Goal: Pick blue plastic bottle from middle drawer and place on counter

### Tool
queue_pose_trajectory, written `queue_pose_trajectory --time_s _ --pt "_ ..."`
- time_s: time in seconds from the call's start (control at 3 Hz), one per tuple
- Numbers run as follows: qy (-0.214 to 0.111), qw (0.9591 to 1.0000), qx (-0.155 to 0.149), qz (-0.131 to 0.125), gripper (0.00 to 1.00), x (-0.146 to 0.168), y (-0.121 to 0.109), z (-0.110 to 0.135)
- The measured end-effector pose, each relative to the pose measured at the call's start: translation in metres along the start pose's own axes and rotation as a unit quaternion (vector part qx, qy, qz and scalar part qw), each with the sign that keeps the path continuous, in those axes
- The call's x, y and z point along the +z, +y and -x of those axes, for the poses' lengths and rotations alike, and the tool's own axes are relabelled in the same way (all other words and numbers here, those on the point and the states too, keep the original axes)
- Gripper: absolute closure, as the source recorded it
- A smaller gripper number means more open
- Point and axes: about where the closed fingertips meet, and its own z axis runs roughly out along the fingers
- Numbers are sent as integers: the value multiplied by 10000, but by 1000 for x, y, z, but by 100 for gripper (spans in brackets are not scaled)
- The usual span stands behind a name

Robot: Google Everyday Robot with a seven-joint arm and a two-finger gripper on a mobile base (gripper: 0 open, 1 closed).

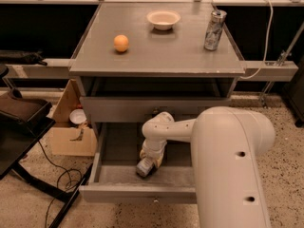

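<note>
The middle drawer (118, 175) is pulled open below the counter (156, 51). My gripper (151, 156) reaches down into the drawer from the right, at the end of my white arm (228, 165). A small object that looks like the blue plastic bottle (144, 167) lies on the drawer floor right at the gripper's tip, near the drawer's front. The gripper covers part of it. I cannot tell whether the gripper is closed around it.
On the counter stand an orange (121, 43), a white bowl (163, 19) and a silver can (214, 30). The shallower upper drawer front (118, 109) is partly open. A cardboard box (71, 127) and cables lie on the floor at the left.
</note>
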Motion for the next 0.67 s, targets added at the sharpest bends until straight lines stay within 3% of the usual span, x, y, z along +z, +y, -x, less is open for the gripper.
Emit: queue_pose_trajectory --time_s 0.67 --pt "35 10000 -33 17 95 1 -1 0"
